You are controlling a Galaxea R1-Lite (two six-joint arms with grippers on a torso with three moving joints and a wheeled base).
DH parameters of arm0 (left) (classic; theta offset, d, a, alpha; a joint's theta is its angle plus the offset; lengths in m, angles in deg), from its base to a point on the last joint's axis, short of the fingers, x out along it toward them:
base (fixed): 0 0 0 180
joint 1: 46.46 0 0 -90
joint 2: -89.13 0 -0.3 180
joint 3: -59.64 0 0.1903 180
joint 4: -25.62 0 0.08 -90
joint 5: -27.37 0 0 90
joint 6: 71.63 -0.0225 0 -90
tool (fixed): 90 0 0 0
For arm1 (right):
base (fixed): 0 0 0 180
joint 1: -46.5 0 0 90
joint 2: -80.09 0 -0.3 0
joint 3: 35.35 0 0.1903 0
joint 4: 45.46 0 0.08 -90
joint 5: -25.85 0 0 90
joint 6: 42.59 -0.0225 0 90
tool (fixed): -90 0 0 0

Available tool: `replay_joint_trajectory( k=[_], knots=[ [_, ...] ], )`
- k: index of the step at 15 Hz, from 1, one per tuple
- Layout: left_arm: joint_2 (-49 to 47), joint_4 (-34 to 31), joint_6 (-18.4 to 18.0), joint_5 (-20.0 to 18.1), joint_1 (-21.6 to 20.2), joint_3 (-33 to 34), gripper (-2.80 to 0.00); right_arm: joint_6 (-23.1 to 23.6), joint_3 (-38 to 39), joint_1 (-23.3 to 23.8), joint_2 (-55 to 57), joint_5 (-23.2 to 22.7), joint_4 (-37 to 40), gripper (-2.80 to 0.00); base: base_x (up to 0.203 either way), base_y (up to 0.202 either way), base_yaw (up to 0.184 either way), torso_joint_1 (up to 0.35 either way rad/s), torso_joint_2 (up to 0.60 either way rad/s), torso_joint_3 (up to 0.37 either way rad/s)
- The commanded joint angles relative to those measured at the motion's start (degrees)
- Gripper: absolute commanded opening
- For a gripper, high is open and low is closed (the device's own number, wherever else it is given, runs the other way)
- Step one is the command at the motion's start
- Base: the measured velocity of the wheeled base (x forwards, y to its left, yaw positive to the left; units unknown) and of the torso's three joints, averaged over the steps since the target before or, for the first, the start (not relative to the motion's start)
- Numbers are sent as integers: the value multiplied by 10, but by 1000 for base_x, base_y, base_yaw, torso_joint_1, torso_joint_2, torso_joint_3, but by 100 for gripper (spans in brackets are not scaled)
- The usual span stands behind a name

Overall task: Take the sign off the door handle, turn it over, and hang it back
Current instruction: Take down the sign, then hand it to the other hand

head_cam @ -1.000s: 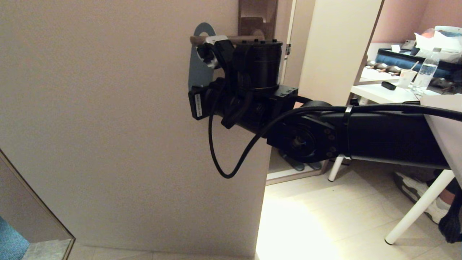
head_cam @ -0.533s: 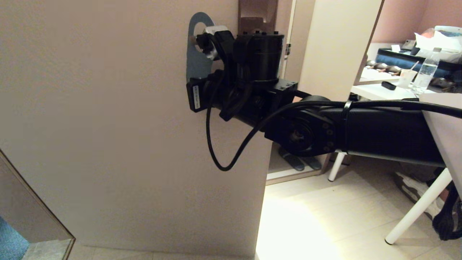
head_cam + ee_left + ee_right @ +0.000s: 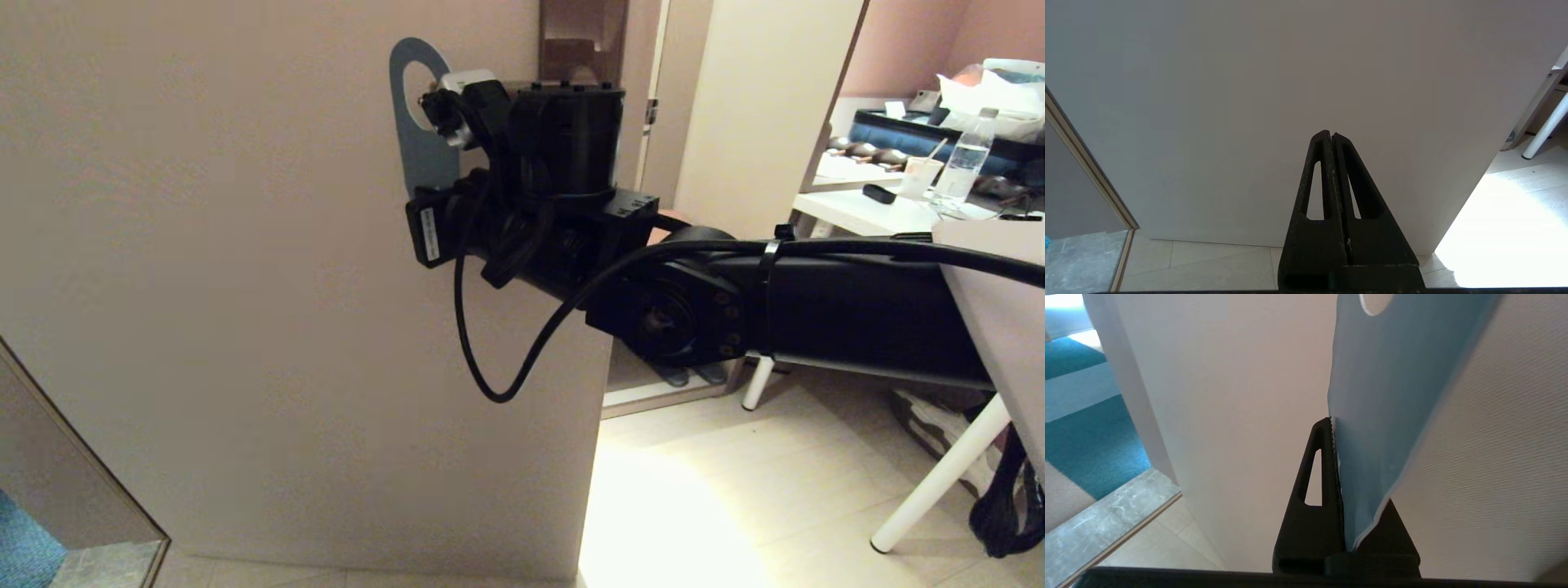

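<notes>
At about handle height on the door (image 3: 245, 286), just short of its free edge, the right gripper (image 3: 1333, 420) is clamped on the lower part of the sign (image 3: 412, 131), card pinched flat between both fingers, so the oval hole end stands up free above the grip. Grey-blue face shows toward the head camera. In the head view the tip of the lever shows in the hole, at its right side, so I judge the sign is not yet clear of the door handle (image 3: 584, 37). Besides the tip, only the brown backplate is plain to see; the right wrist covers most of the lever bar.

Holding low on the card makes sense: keeps the hole unblocked for rehanging and leaves room to roll the wrist for the flip. The card's other face is not clearly shown in any view, and I judge the flip not done yet.

Left gripper (image 3: 1331, 134) has its fingers pressed together on nothing, pointing at the lower part of the door, idle, well away from the sign.

Risk as I see it: thin card could bend or slip in the pinch during the turn, and the wrist is close to the door face
</notes>
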Motion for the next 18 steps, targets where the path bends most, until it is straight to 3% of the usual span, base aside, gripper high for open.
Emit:
replay_joint_trajectory(
  k=[1, 4, 11, 18],
  knots=[
    [-1, 0, 0, 0, 0, 0, -280, 1, 7, -3, -1, 0, -1, -280, 0, 0, 0, 0, 0, 0],
    [-1, 0, 0, 0, 0, -1, -280, 8, 42, -7, -27, -2, 0, -280, 0, 0, 0, 0, 0, 0],
    [-1, 0, 0, 0, 0, 0, -280, 27, 266, -6, -190, -31, -2, -280, 0, 0, 0, 0, 0, 0],
    [-1, 0, 0, 0, 0, 0, -280, 19, 439, -2, -358, -33, -5, -280, 0, 0, 0, 0, 0, 0]
  ],
)
